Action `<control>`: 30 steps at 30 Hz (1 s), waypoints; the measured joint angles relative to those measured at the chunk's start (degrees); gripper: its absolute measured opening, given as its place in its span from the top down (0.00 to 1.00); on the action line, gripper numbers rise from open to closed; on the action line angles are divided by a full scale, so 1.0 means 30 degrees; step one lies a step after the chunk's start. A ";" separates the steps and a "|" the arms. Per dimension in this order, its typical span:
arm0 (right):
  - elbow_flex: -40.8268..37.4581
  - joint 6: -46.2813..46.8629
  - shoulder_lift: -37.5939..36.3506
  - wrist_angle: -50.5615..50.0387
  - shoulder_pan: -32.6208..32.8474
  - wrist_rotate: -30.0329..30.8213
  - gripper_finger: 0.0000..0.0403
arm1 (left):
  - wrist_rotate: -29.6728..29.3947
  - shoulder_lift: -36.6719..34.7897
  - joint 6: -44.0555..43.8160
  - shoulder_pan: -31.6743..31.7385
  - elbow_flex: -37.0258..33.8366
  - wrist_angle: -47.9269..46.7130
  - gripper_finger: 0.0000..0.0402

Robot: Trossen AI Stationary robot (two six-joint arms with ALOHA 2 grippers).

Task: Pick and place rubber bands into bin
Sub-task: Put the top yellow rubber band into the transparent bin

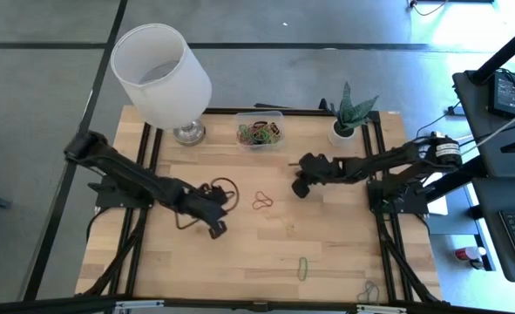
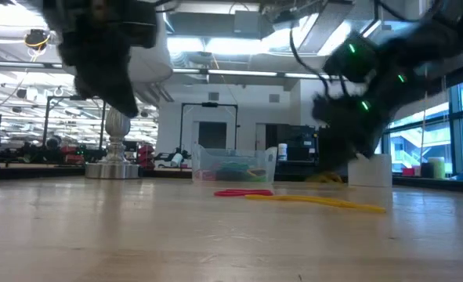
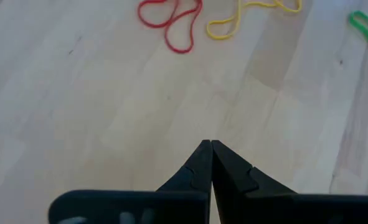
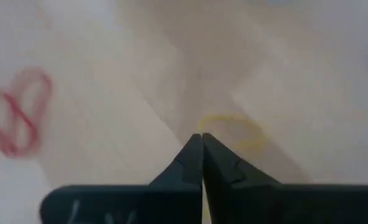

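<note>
The clear bin (image 1: 260,133) stands at the table's far middle and holds several coloured rubber bands; it also shows in the low view (image 2: 233,164). A red band (image 1: 262,202) and a yellow band (image 3: 246,15) lie on the wood mid-table, and a green band (image 1: 302,268) lies nearer the front. My left gripper (image 1: 215,228) is shut and empty, left of the red band (image 3: 171,18). My right gripper (image 1: 301,187) hangs above the table between the bin and the red band, shut on a yellow rubber band (image 4: 230,129). My right gripper pinches a yellow rubber band between its two fingertips. A small loop of the band (image 4: 233,127) sticks out just past the tips. The fingers slant down toward the table, and the band is lifted clear of the wood.
A large white lampshade on a metal base (image 1: 161,74) stands at the far left. A small white pot with a green plant (image 1: 348,122) stands right of the bin. Another band (image 1: 369,292) lies at the front right corner. The red band lies between the arms.
</note>
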 joint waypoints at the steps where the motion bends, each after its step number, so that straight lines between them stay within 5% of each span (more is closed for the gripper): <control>1: 0.0732 0.0001 -0.0215 -0.0971 -0.0028 0.0140 0.99 | 0.0020 -0.0667 0.0007 0.0054 -0.0660 0.0201 1.00; 5: 0.3958 -0.0551 -0.0552 -0.4861 -0.0031 0.0714 1.00 | 0.0001 -0.3113 0.0583 0.0223 -0.3139 0.0474 1.00; 14: 1.1816 -0.2980 0.0410 -0.6206 0.0047 0.3132 1.00 | 0.0765 -0.7702 0.3473 0.1535 -0.6911 0.1065 1.00; 23: 1.8638 -0.5120 0.5552 -0.7640 -0.1864 0.3308 1.00 | 0.2299 -1.0491 0.7307 0.3966 -0.8427 0.0998 1.00; 30: 2.0008 -0.4550 0.9301 -0.8424 -0.3499 0.3297 1.00 | 0.2942 -1.1568 0.8236 0.5150 -0.8592 0.0979 1.00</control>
